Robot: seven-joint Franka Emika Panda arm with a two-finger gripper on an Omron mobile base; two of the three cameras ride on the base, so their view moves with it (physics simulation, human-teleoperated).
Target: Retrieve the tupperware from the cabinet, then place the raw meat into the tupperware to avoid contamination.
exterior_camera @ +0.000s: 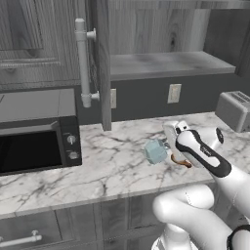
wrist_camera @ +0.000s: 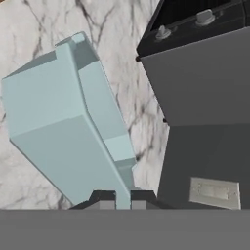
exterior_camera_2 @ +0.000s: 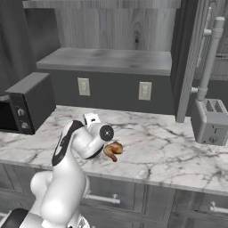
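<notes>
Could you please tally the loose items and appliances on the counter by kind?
Tupperware: 1, pinched at its wall by the shut fingers
Raw meat: 1
Microwave: 1
Toaster: 1
Total: 4

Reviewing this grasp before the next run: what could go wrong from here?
1. The jaws pinch only one thin wall of the tupperware, which hangs tilted above the counter; it may swing or slip out.
2. Set down at that tilt, it may land on its side, opening not up.
3. The meat lies right beside the wrist; lowering the tupperware may knock it away.
</notes>
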